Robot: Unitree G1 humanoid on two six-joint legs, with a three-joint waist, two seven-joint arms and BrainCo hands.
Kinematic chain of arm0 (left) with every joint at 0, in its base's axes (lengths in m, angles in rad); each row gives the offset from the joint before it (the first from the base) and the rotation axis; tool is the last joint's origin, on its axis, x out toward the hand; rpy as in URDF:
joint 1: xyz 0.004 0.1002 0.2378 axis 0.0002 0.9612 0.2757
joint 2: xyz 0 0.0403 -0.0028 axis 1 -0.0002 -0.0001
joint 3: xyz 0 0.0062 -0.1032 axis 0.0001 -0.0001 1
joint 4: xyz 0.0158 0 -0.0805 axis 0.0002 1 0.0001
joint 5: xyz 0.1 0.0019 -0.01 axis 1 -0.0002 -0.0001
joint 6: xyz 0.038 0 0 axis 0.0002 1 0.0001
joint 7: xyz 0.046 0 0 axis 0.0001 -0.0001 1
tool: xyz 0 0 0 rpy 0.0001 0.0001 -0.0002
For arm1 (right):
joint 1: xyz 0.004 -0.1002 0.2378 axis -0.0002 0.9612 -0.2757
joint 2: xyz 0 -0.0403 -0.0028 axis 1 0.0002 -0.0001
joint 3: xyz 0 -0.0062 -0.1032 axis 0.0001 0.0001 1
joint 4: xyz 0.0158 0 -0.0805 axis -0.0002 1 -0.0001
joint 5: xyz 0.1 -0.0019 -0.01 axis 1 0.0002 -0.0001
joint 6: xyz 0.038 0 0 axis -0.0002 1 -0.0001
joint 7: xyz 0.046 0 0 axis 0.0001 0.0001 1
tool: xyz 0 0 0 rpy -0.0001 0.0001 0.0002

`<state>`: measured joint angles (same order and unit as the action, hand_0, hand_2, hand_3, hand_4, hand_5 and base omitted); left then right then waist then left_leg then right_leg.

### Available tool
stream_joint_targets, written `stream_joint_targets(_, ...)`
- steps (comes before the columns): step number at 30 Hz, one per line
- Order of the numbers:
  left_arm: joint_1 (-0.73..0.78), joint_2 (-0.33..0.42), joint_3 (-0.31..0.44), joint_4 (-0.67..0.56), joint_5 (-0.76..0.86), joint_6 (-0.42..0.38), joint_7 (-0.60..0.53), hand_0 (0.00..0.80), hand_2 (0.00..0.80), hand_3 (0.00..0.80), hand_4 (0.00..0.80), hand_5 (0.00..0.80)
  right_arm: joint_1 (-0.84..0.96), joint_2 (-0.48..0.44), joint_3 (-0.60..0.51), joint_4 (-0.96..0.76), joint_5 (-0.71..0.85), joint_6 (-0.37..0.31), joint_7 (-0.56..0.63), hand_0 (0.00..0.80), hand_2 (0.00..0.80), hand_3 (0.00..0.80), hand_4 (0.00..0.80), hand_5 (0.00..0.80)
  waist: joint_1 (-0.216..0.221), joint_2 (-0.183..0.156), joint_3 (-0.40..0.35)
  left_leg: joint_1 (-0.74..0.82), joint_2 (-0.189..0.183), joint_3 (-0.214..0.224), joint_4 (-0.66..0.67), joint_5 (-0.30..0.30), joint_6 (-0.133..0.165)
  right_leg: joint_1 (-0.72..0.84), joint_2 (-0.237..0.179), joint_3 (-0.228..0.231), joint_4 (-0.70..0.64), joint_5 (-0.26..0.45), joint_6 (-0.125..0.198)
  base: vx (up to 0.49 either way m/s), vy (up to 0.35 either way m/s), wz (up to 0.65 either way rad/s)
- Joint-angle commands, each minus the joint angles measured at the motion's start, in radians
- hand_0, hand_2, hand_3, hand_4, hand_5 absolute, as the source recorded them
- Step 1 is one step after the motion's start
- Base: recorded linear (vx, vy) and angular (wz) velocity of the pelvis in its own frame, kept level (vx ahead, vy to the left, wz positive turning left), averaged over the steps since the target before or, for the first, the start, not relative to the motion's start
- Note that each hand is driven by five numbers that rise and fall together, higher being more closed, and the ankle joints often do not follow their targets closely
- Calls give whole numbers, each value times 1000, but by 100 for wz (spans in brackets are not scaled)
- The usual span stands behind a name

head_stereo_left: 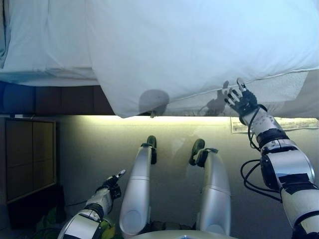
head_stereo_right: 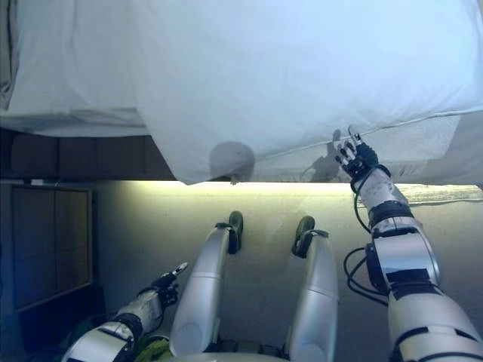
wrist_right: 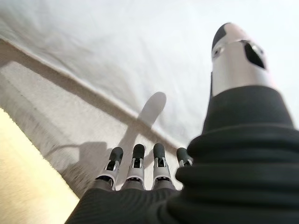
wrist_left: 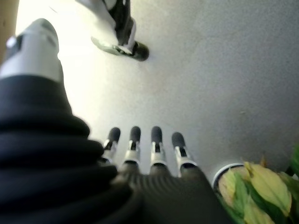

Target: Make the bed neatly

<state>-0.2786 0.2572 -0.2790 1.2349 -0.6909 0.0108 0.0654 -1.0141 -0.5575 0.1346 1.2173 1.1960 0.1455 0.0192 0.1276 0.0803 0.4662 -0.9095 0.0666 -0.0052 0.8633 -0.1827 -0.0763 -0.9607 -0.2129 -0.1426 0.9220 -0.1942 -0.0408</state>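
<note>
A white duvet (head_stereo_left: 199, 45) lies across the bed, its corner hanging over the near edge at the middle (head_stereo_left: 124, 112). A second white layer of bedding (head_stereo_left: 45, 35) lies at the left. My right hand (head_stereo_left: 242, 100) is raised at the duvet's hem, fingers straight and open, just off the textured mattress side (head_stereo_left: 279, 89); the right wrist view shows the fingers (wrist_right: 135, 161) pointing at the hem (wrist_right: 93, 100). My left hand (head_stereo_left: 112, 183) hangs low by the floor, open and empty, as the left wrist view shows (wrist_left: 145, 144).
A dark wooden bed frame (head_stereo_left: 65, 99) runs under the mattress at the left. A dark cabinet (head_stereo_left: 27, 159) stands at the left by the floor. A potted plant with green-yellow leaves (wrist_left: 252, 186) sits by my left hand. A paper strip (head_stereo_left: 289, 124) lies at the right.
</note>
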Motion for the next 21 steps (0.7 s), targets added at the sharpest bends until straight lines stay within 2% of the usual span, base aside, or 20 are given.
stream_joint_targets(1,95,18,-6,15,-32,-22,-5,0,0,0,0,0,-41,-53,31,-62,-21,-7,11,0,0,0,0,0,16,7,-46,-32,-30,24,55,-54,101,29,-5,21,-56,36,23,45,-20,3)
stream_joint_targets(16,168,41,24,-27,0,-40,-15,0,0,0,0,0,-198,-146,59,-28,-32,4,16,0,0,0,0,0,57,17,-32,-99,-38,-5,117,-40,101,-21,-18,3,28,20,8,12,-14,2)
stream_joint_targets(19,180,49,20,-42,8,-40,-21,0,0,0,0,0,-214,-151,63,-43,-36,-22,30,0,0,0,0,0,59,18,-28,-98,-37,-7,121,-40,99,-19,-18,2,33,18,7,4,0,3)
stream_joint_targets(20,185,53,20,-50,12,-40,-27,0,0,0,0,0,-216,-151,63,-53,-43,-31,42,800,800,800,800,800,60,17,-28,-93,-35,-7,117,-38,97,-15,-17,1,31,19,8,0,0,0)
stream_joint_targets(21,187,55,15,-55,12,-40,-31,0,0,0,0,0,-215,-152,64,-57,-45,-32,55,800,800,800,800,800,60,15,-28,-85,-35,-7,109,-36,95,-8,-16,-1,24,21,9,0,0,0)
